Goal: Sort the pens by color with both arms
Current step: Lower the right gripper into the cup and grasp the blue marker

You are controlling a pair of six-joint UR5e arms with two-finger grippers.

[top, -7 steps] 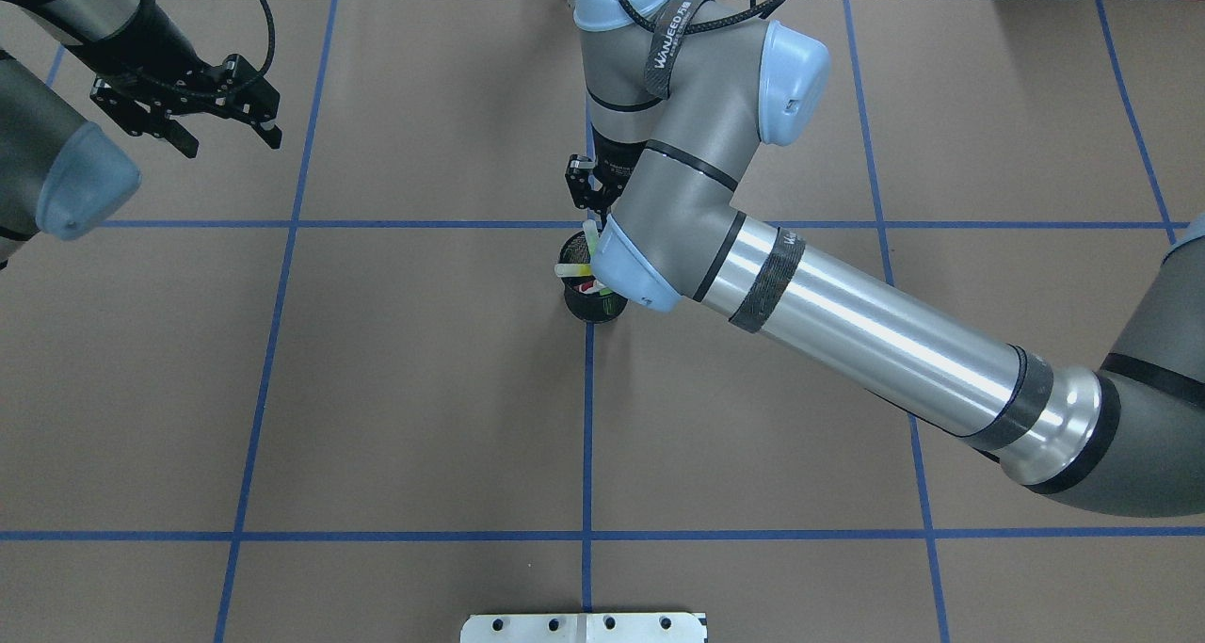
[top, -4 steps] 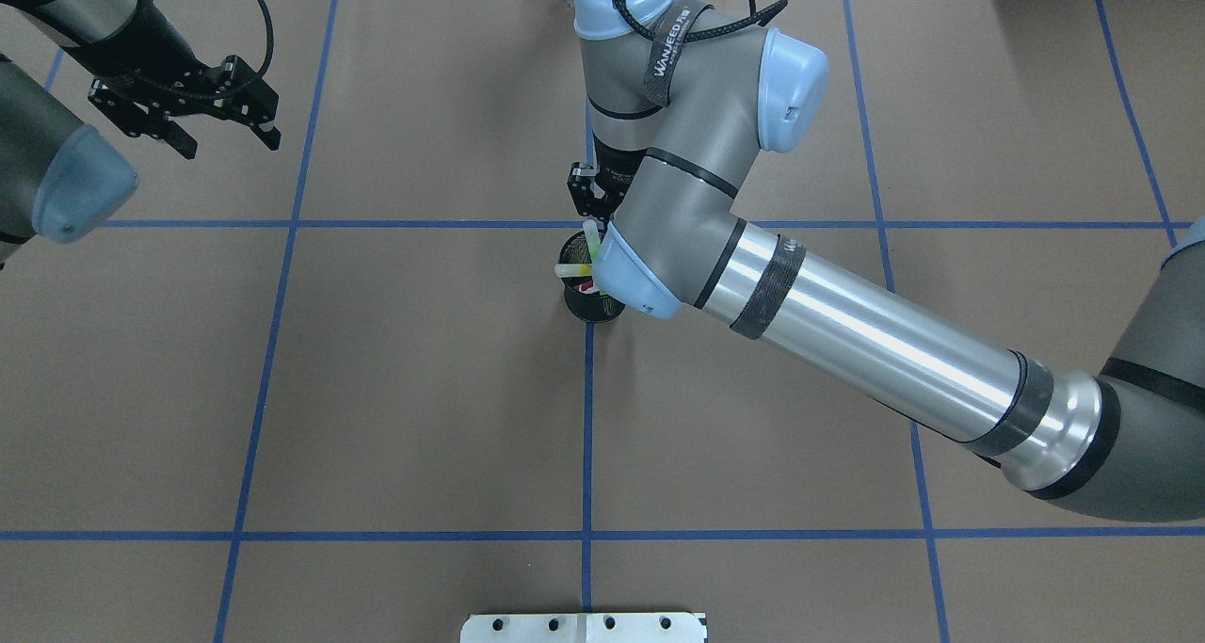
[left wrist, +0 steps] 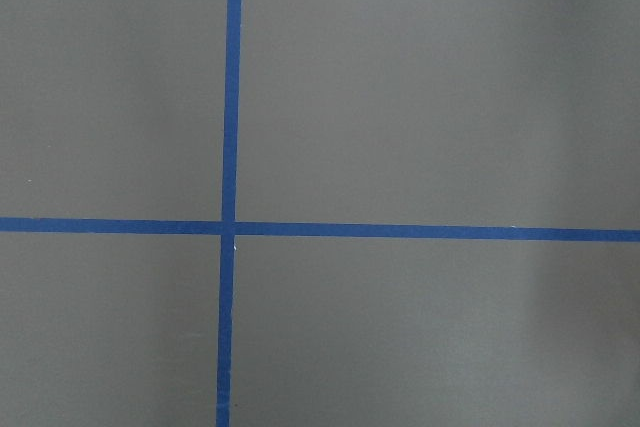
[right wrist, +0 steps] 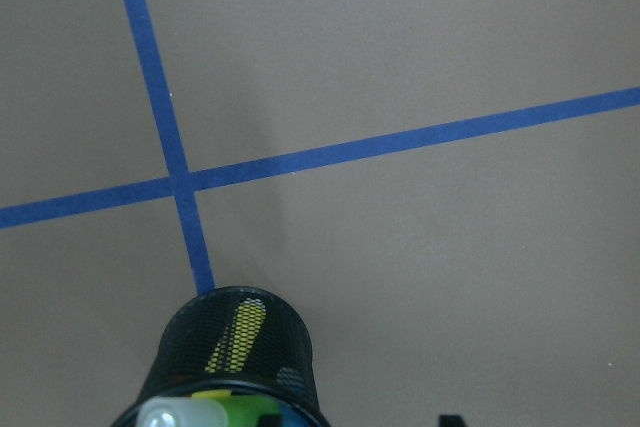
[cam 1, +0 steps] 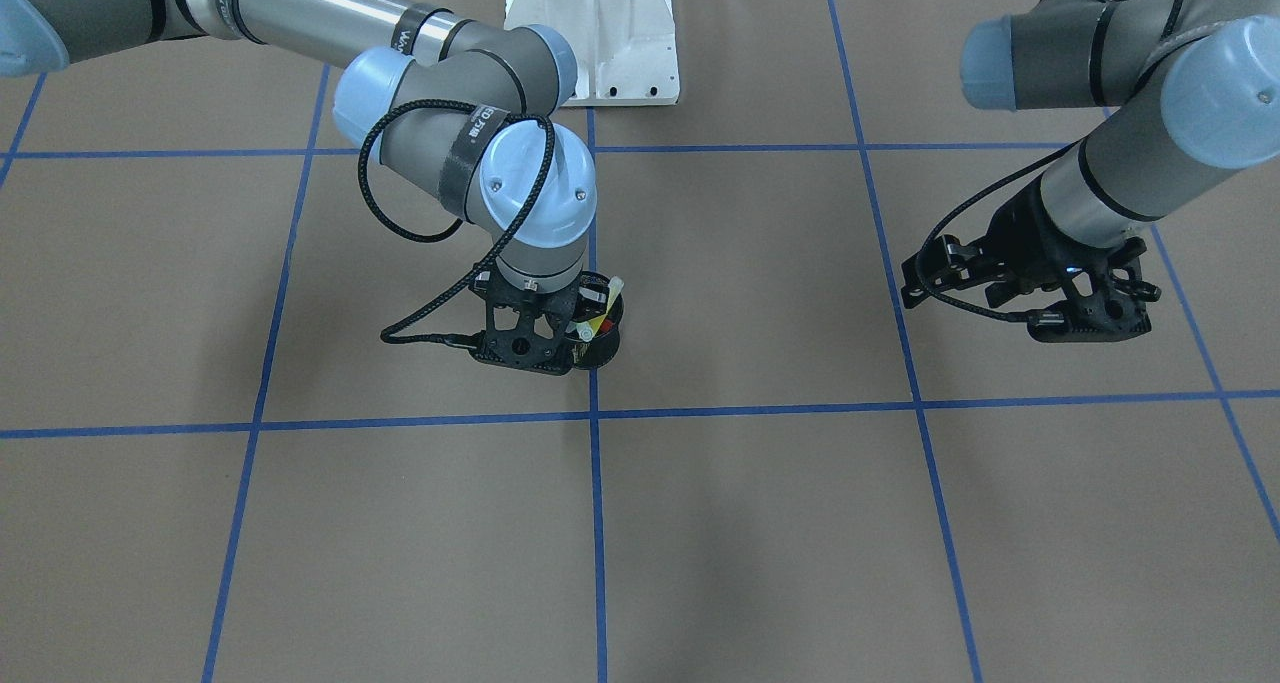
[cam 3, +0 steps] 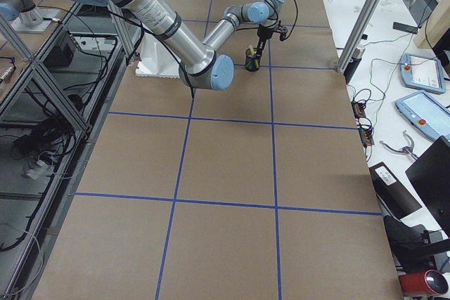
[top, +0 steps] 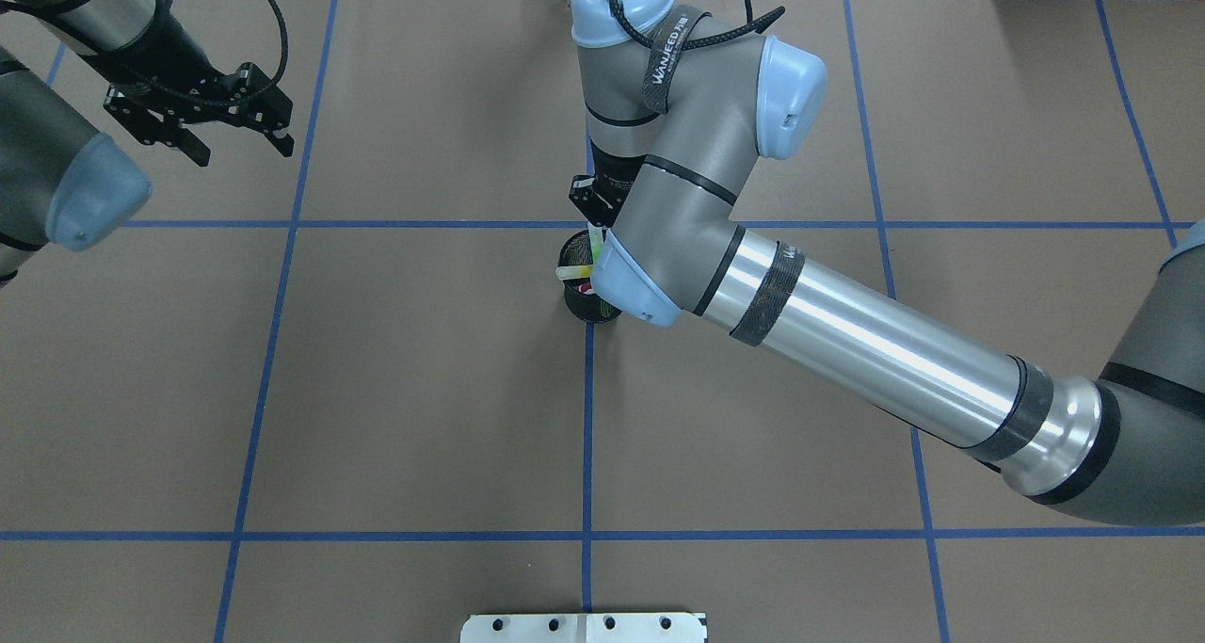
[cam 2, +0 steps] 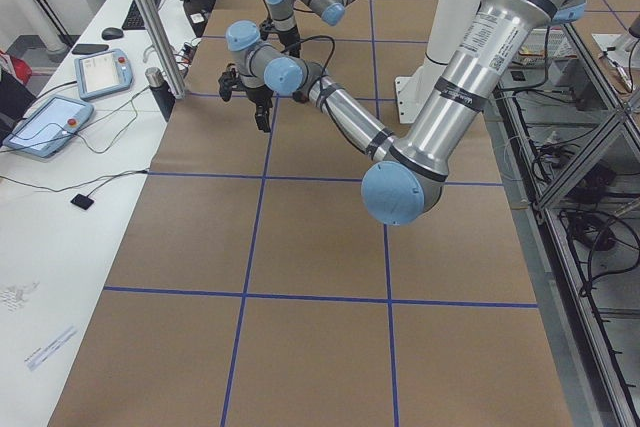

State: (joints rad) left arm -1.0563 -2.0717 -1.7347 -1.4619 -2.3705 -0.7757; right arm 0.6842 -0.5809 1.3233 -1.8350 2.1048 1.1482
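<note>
Black mesh cup (top: 588, 311) of pens (top: 572, 271) sits half-hidden under the right gripper (cam 1: 528, 348), grip unclear; left gripper (top: 240, 146) gapes empty.

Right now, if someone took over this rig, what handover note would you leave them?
Left gripper: open, empty, hovering over bare paper far from the cup.
Right gripper: poised at the black mesh cup; jaws hidden, grip cannot be told.
Pens: the ones visible all stand in the cup.
Done: no pen sorted yet.
Left: draw out each pen and sort by colour.
</note>
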